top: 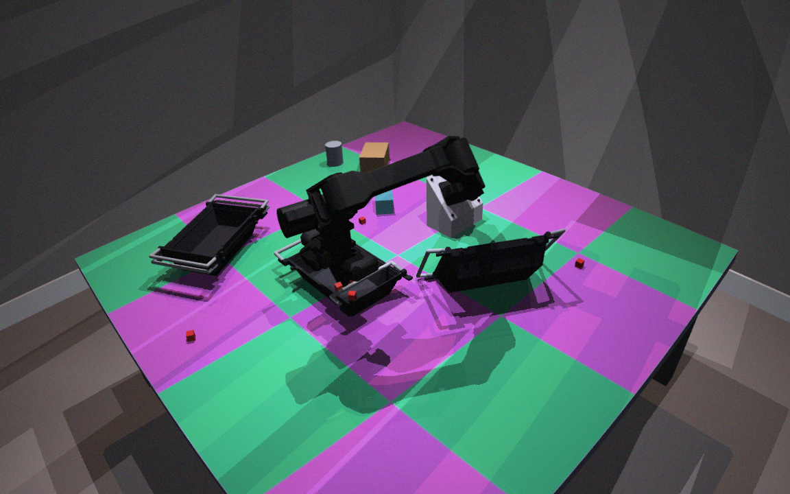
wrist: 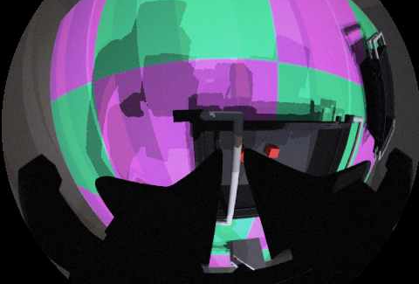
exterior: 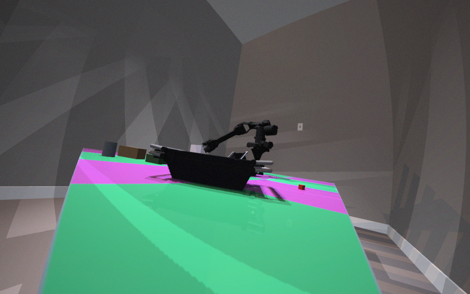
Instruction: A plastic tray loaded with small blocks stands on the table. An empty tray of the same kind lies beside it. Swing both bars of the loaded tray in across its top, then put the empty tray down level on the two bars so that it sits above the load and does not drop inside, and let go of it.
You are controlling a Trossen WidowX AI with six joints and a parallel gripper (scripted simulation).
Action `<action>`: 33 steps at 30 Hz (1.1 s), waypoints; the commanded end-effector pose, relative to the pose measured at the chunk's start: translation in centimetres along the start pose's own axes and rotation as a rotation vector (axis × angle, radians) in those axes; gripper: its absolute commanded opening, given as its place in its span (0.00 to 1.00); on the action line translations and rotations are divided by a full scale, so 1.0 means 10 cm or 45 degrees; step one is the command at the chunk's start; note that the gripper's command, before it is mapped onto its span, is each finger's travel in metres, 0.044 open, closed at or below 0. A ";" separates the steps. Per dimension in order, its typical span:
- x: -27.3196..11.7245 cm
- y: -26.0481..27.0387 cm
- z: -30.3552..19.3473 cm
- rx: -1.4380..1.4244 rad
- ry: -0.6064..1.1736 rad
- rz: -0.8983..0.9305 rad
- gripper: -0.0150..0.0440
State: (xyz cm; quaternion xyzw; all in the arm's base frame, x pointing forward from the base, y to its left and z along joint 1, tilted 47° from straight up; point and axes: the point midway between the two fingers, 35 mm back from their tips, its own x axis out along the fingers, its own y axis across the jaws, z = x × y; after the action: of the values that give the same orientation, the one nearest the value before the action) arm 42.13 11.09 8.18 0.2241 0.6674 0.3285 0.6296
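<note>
Fingers of the gripper [top: 343,279] [exterior: 256,157] [wrist: 233,152] sit a little apart, with a gray bar [top: 388,265] [wrist: 236,166] showing in the gap. Below is the black tray [top: 348,307] [wrist: 288,125] with little red blocks [top: 352,294] [wrist: 272,151] inside. Another black tray [top: 186,252] [exterior: 209,170] sits away from it.

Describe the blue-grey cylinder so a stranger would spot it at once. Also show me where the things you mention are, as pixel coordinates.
On the green and magenta checkered table [top: 300,393] [exterior: 178,234], look to the far side in the top view, beyond the black arm [top: 395,175] [exterior: 229,134]. The upright cylinder [top: 333,154] [exterior: 109,149] stands beside an orange-brown box [top: 374,157] [exterior: 131,152]; it alone is round.
</note>
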 end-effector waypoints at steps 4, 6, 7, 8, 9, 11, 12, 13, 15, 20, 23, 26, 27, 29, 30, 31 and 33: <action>0.00 0.00 0.00 0.005 -0.001 0.000 0.40; 0.00 0.00 0.00 0.005 -0.001 0.000 0.40; 0.00 0.00 0.00 0.005 -0.001 0.000 0.40; 0.00 0.00 0.00 0.005 -0.001 0.000 0.40; 0.00 0.00 0.00 0.005 -0.001 0.000 0.40; 0.00 0.00 0.00 0.005 -0.001 0.000 0.40; 0.00 0.00 0.00 0.005 -0.001 0.000 0.40; 0.00 0.00 0.00 0.005 -0.001 0.000 0.40; -0.02 -0.01 0.00 0.004 -0.001 0.000 0.40; -0.32 -0.01 0.01 0.003 0.000 -0.003 0.40; -0.10 -0.27 -0.01 0.017 0.014 -0.007 0.40; -0.12 -0.83 -0.07 0.026 0.010 -0.026 0.40; -0.12 -0.93 -0.08 0.027 0.010 -0.029 0.40; -0.12 -1.20 -0.14 0.031 0.010 -0.034 0.40; -0.12 -1.35 -0.18 0.032 0.010 -0.036 0.40; -0.13 -1.51 -0.23 0.027 0.008 -0.035 0.40; -0.13 -1.83 -0.34 0.016 0.003 -0.030 0.40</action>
State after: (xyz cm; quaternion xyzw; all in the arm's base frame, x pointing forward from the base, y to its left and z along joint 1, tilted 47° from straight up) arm 42.24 0.76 -0.53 0.2194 0.6731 0.3159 0.6317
